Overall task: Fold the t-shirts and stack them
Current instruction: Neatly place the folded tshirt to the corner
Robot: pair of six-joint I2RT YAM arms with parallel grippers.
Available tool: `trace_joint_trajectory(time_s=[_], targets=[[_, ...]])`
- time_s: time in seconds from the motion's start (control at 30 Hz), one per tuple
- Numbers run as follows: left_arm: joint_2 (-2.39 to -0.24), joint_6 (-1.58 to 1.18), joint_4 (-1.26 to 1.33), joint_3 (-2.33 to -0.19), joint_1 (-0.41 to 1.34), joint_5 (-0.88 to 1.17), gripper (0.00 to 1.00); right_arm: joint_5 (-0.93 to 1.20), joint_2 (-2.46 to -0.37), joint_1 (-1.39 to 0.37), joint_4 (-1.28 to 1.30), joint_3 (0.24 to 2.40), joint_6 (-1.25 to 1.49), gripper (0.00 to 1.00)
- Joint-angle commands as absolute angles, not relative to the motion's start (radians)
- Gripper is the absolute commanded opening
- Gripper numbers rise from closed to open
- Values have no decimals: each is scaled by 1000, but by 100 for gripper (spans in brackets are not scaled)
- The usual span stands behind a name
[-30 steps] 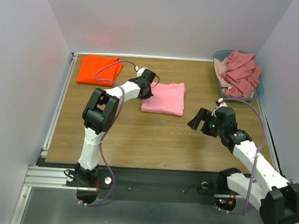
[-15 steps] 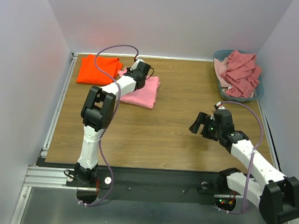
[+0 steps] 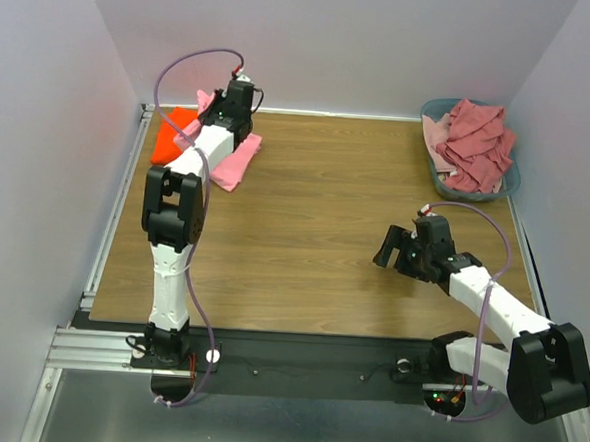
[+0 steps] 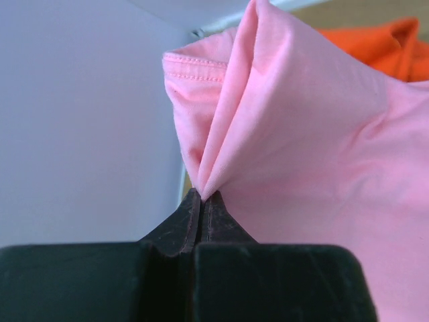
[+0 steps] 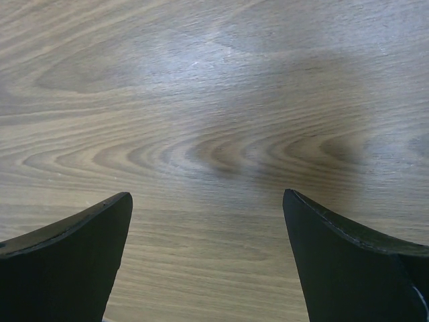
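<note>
My left gripper (image 3: 219, 104) is at the far left of the table, shut on an edge of the folded light pink t-shirt (image 3: 235, 159). In the left wrist view the shut jaws (image 4: 202, 196) pinch a fold of the pink t-shirt (image 4: 315, 147). The shirt hangs from the gripper across the right edge of the folded orange-red t-shirt (image 3: 167, 138), which also shows in the left wrist view (image 4: 375, 47). My right gripper (image 3: 394, 247) is open and empty above bare wood at the right; its fingers (image 5: 74, 235) stand wide apart. Several dusty rose t-shirts (image 3: 475, 140) lie heaped in the tub.
The grey-blue plastic tub (image 3: 508, 184) stands in the far right corner. White walls close the table on three sides. A metal rail (image 3: 116, 200) runs along the table's left edge. Brown wood (image 3: 314, 232) lies between the two arms.
My left gripper has carried the pink t-shirt from the table's middle to the far left, up beside the orange-red shirt. The right gripper has drawn back slightly.
</note>
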State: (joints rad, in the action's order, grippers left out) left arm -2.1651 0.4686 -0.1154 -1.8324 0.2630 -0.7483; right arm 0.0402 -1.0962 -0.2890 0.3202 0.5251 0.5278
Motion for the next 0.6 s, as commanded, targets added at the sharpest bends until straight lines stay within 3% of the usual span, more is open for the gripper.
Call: trace_joint_trajectory(time_s=[0.0, 0.57], targets=[[-2108, 583, -46, -1956, 250, -765, 0, 6, -1106, -291, 265, 532, 520, 100], [-2146, 497, -118, -2174, 192, -618, 0, -54, -1154, -291, 259, 540, 525, 100]])
